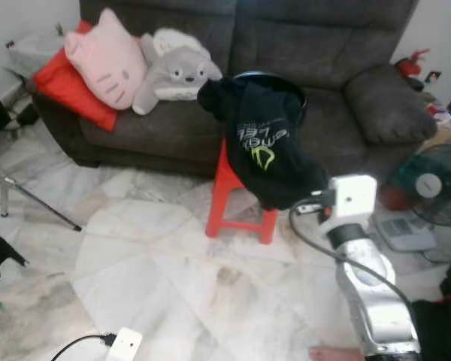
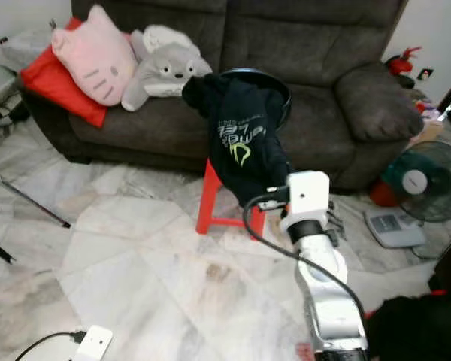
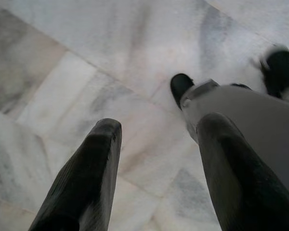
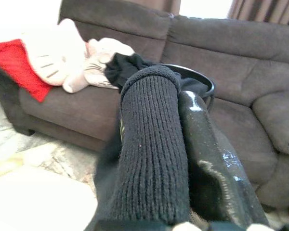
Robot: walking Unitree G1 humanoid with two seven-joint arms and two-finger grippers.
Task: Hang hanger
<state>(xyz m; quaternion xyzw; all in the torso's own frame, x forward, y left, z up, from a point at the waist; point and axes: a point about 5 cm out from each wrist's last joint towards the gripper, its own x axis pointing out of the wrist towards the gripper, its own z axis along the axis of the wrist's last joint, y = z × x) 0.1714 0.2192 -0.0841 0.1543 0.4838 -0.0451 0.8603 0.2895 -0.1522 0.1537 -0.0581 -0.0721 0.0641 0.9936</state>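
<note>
From the left eye view, a black hoodie (image 1: 264, 143) with green lettering hangs draped over a red stool (image 1: 227, 192) and the black round basket (image 1: 295, 89) behind it, in front of a grey sofa (image 1: 316, 45). The right arm (image 1: 368, 289) reaches up to the hoodie's lower hem, its wrist touching the cloth; I can't make out a hanger anywhere.

The right eye view gives the same: the white wrist block sits right at the garment's bottom edge, above the marble floor (image 2: 150, 271). A pink cat cushion (image 2: 90, 53) and a grey plush (image 2: 161, 71) lie on the sofa.

In the left wrist view, the left gripper (image 3: 156, 173) hangs over the floor tiles, fingers spread well apart, holding nothing.

In the right wrist view, the right gripper (image 4: 176, 144) has black knit fabric pressed tight between its closed fingers, the hoodie trailing ahead toward the sofa.
</note>
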